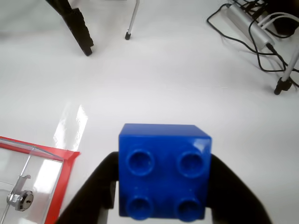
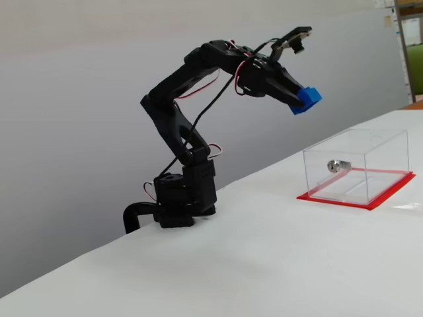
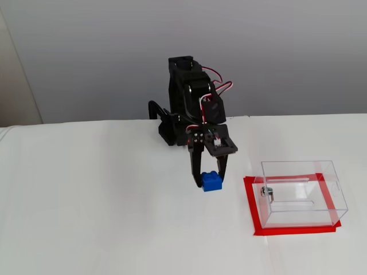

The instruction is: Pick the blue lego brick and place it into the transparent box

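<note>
The blue lego brick (image 1: pixel 163 170) fills the lower middle of the wrist view, studs facing the camera, with a black finger pressed against each side. My gripper (image 1: pixel 161 186) is shut on it. In a fixed view the brick (image 2: pixel 307 100) hangs high in the air, left of and well above the transparent box (image 2: pixel 357 165). In another fixed view the gripper (image 3: pixel 210 180) holds the brick (image 3: pixel 211 181) just left of the box (image 3: pixel 301 192), which stands within a red tape outline (image 3: pixel 252 215). The box corner with its silver lock (image 1: pixel 19 199) shows at the wrist view's lower left.
The arm's base (image 2: pixel 178 201) is clamped at the white table's back edge. In the wrist view, cables and a grey power strip (image 1: pixel 247 23) lie at the top right, beside a stand foot (image 1: pixel 282 86). A black leg (image 1: pixel 79 28) and a thin metal leg (image 1: pixel 132 18) stand at the top left.
</note>
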Tool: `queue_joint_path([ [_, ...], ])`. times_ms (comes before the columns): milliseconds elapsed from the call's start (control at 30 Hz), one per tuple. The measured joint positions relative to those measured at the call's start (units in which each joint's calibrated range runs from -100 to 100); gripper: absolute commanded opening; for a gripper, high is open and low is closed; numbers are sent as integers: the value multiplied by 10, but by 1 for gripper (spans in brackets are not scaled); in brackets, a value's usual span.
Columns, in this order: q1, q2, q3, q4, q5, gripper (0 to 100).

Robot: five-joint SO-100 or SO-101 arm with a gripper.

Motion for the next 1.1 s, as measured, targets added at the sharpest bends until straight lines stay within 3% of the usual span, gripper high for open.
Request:
queue_joint_path([
  [733,-261,-62,0,-38,-21,13],
  [1100,-386,47,-39,-117,-22,13],
])
